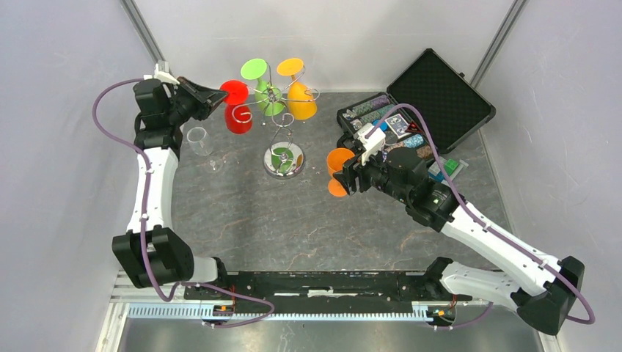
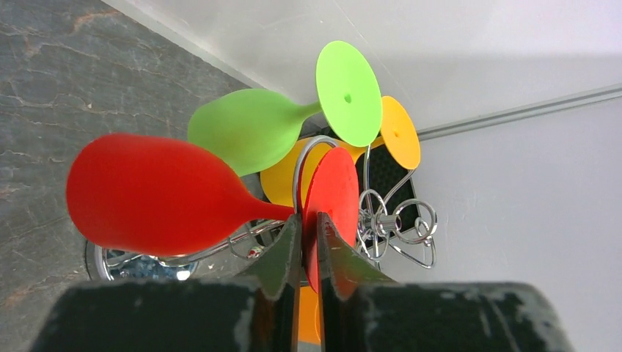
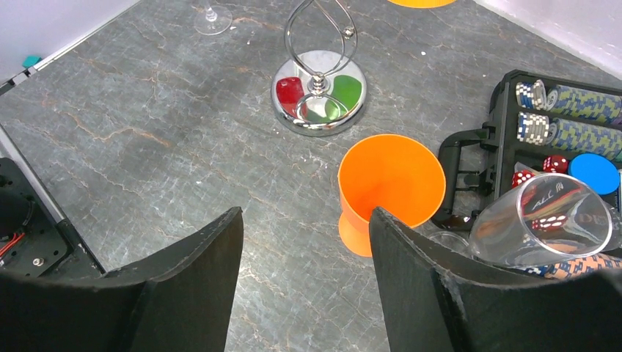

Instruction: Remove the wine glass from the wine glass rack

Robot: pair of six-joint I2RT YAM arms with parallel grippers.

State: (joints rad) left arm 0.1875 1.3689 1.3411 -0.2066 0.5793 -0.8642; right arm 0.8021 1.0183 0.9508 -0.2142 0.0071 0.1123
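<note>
Two arms are in my overhead view on the grey marbled table (image 1: 242, 213), with an open black case (image 1: 440, 95) of poker chips at the far right. The wine glass rack (image 1: 284, 160) stands mid-table, and three glasses hang from its top: a red wine glass (image 1: 237, 110), a green one (image 1: 270, 101) and a yellow-orange one (image 1: 301, 99).

From above, the left gripper (image 1: 213, 99) just reaches the red glass's foot end. Only the left wrist camera shows me the grip: the fingers (image 2: 287, 246) are pinched to a narrow gap on the edge of the red glass's foot, which is hooked in the rack's wire.

The right gripper (image 1: 350, 172) hangs wide apart and holds nothing. Its own camera shows an orange glass (image 3: 389, 183) standing on the table beyond the fingers. It also shows a clear glass (image 3: 543, 220) standing on the table beside the case, which I can hardly make out from overhead. Another clear glass (image 1: 198, 139) stands left of the rack.
</note>
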